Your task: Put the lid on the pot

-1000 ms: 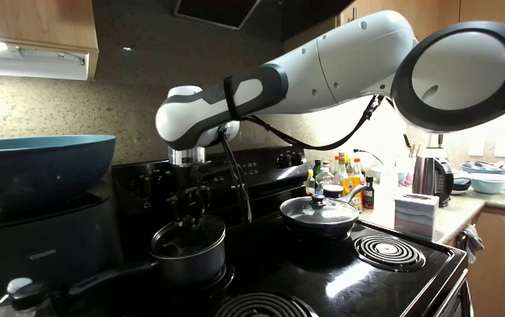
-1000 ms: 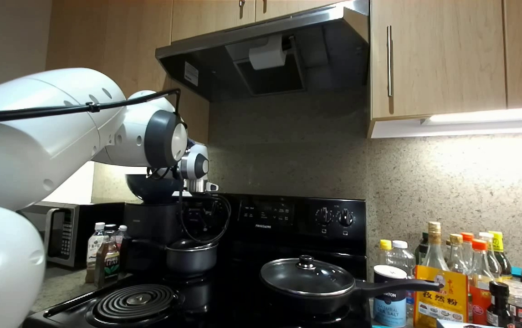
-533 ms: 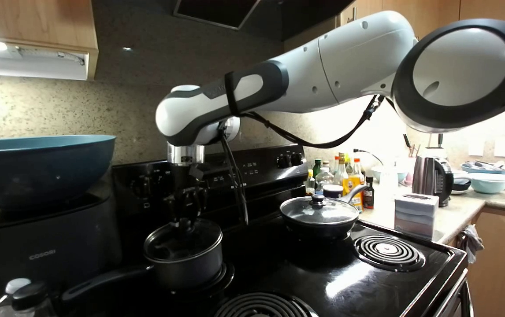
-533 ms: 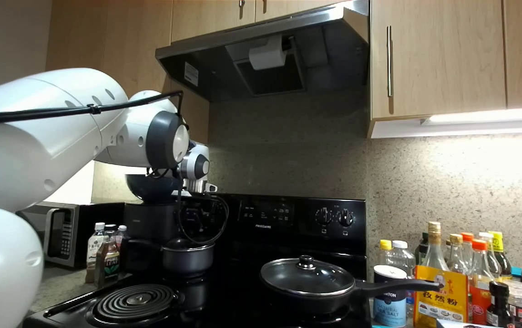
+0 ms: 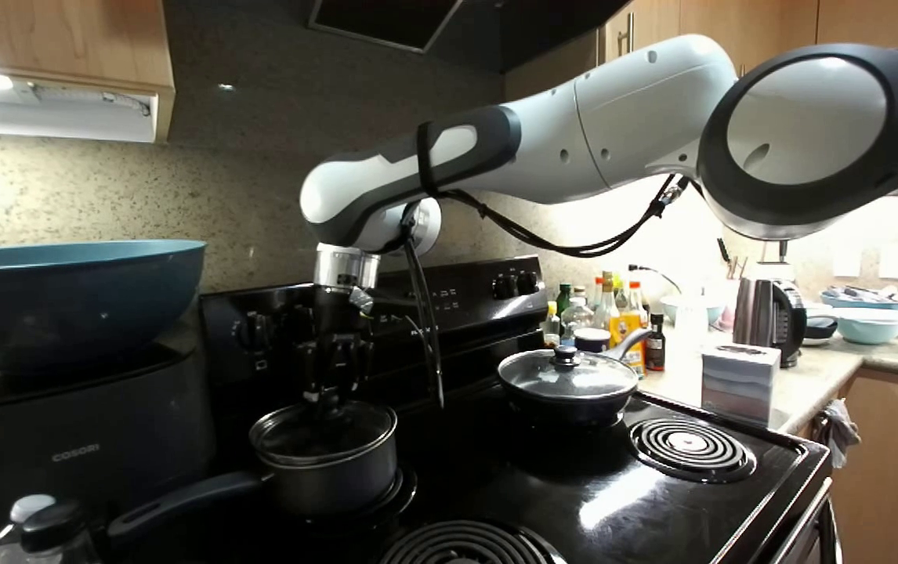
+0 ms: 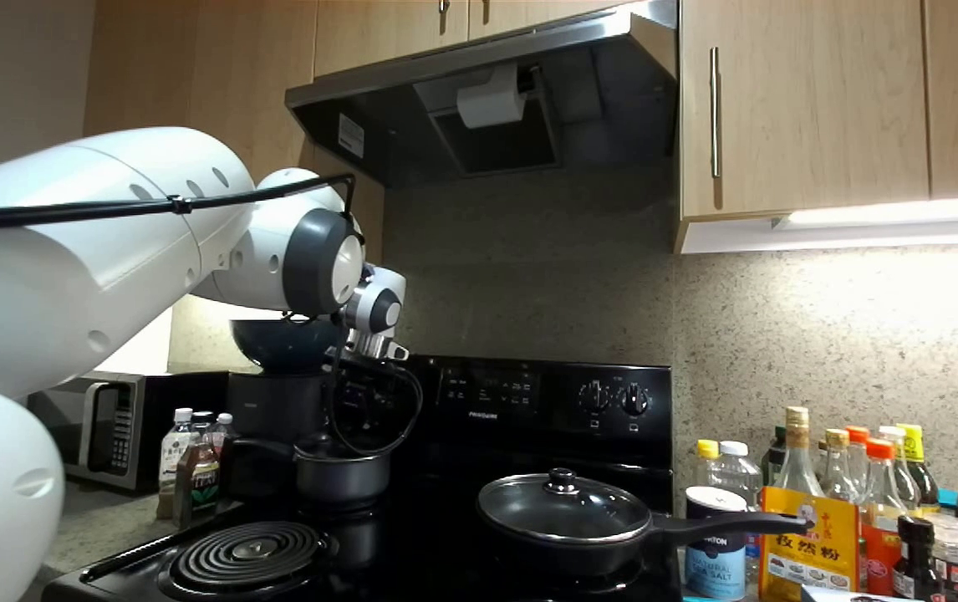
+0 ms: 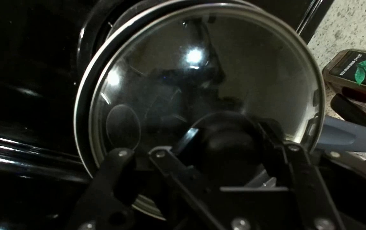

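The lid [image 7: 157, 92], dark glass with a metal rim, lies over the mouth of the pot [image 5: 339, 482] in the wrist view. It sits off-centre: a dark crescent separates its edge from the pot's pale rim at the left. Whether it rests fully on the rim cannot be told. My gripper [image 7: 227, 137] is shut on the lid's black knob, its fingers [image 7: 274, 134] on either side of it. In an exterior view the gripper [image 5: 331, 395] points down over the pot. The pot also shows in an exterior view [image 6: 343, 481], its long handle [image 6: 266, 449] extending left.
A wider lidded pan [image 5: 566, 407] occupies the burner beyond. The large teal bowl [image 5: 73, 305] sits on a black appliance [image 5: 104, 446] beside the pot. The stove's control panel [image 6: 546, 401] rises behind. Several bottles [image 6: 805, 468] crowd the counter. A tea bottle [image 7: 358, 76] stands near the pot handle.
The pot has slid slightly left in both exterior views. The wrist has shifted right and leans a little more. The lid looks flatter and nearer the pot's rim than a second ago.
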`<state>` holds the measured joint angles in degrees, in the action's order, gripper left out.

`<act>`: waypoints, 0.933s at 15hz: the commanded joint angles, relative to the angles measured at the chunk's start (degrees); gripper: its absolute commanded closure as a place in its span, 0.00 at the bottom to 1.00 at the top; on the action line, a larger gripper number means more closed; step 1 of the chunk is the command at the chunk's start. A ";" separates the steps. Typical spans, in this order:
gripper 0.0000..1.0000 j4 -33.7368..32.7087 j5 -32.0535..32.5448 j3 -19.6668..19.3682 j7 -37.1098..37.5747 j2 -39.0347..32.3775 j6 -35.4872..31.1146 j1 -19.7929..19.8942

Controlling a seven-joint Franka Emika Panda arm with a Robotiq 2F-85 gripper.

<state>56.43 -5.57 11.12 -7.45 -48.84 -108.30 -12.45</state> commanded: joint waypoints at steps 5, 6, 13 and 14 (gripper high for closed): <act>0.76 4.67 4.87 -3.48 3.10 1.72 -5.32 -2.69; 0.76 5.13 6.90 -4.57 3.26 1.95 -6.79 -3.68; 0.76 5.96 11.03 -8.40 9.55 3.02 -3.50 -7.26; 0.76 5.76 10.55 -8.56 10.24 3.15 -1.84 -7.30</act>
<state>58.11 3.81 4.12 -0.51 -47.56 -113.32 -19.06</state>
